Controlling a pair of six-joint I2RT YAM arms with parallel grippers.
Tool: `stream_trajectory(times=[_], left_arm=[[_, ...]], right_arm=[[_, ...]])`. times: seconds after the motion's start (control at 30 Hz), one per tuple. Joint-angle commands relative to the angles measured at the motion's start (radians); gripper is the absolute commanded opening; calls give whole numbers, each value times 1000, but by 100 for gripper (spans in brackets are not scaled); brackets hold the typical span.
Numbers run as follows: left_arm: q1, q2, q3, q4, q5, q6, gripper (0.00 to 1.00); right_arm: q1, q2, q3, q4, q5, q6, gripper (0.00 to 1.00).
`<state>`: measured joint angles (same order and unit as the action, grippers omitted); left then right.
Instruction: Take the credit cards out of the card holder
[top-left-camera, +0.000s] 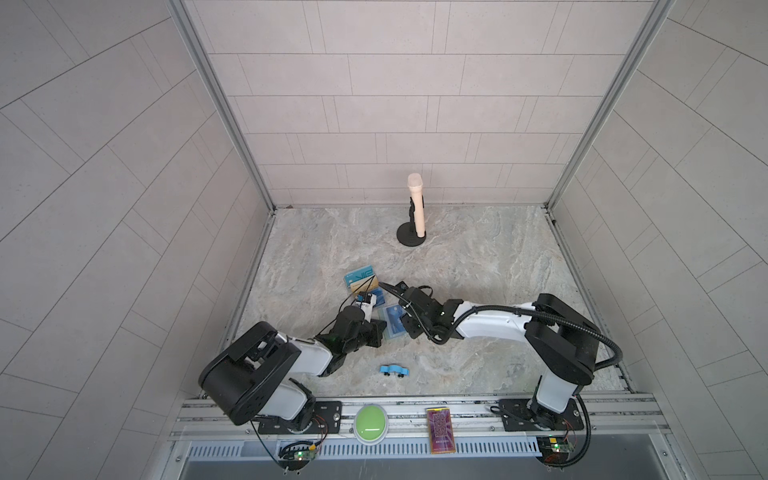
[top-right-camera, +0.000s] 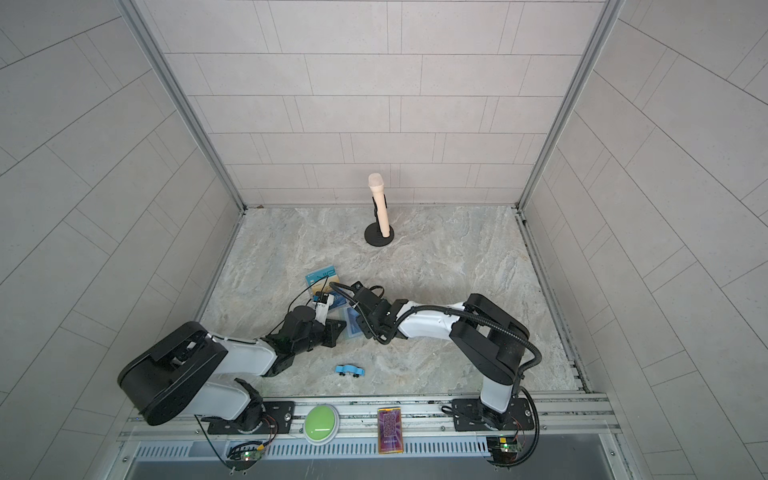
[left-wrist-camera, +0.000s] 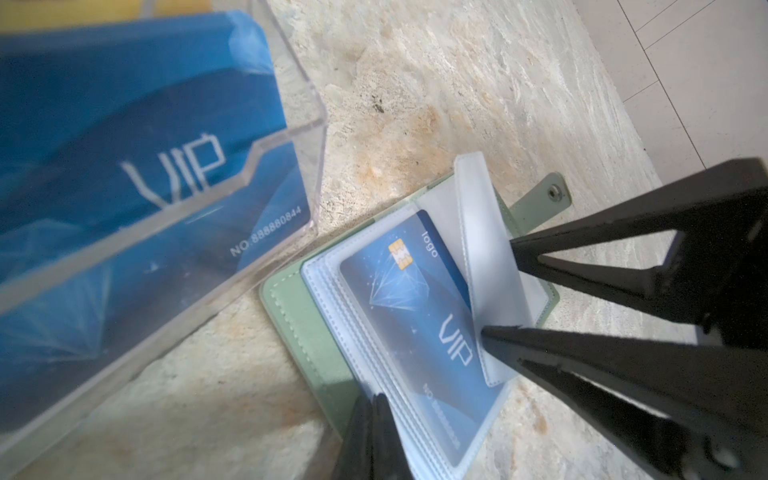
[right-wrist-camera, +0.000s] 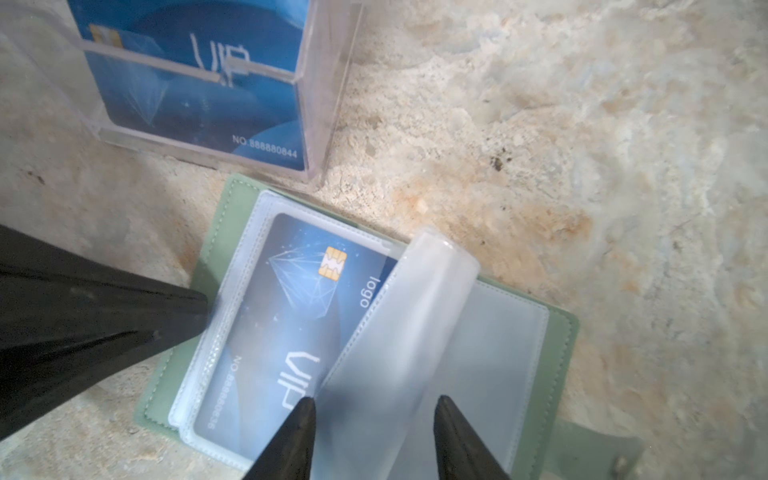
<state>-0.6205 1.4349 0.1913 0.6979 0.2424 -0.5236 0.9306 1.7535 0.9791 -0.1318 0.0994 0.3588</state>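
The open card holder (right-wrist-camera: 561, 353) is pressed down by the closed left end effector (left-wrist-camera: 374, 411). Its clear sleeve page (right-wrist-camera: 415, 311) is pinched by the half-open right end effector (right-wrist-camera: 374, 411).

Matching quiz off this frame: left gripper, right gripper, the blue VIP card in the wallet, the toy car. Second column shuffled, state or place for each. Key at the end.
Things
1. left gripper
2. right gripper
3. blue VIP card
4. toy car

States or places
A. alone on the table, apart from the card holder
B. inside a clear sleeve of the open card holder
C. shut, tip at the edge of the card holder's sleeves
D. one finger on each side of a lifted sleeve page

Pairs: 1-C, 2-D, 3-B, 4-A
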Motion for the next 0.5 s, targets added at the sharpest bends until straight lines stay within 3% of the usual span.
stream_trajectory(times=[0.0,0.47], left_arm=[[-4,8,-13,-90,-7,17,0],[-4,-1,-9,-108,-5,24,0]], right_arm=[[-8,-35,-13,-36,47,-1,49],[-21,-89,-17,-96,130,10,44]])
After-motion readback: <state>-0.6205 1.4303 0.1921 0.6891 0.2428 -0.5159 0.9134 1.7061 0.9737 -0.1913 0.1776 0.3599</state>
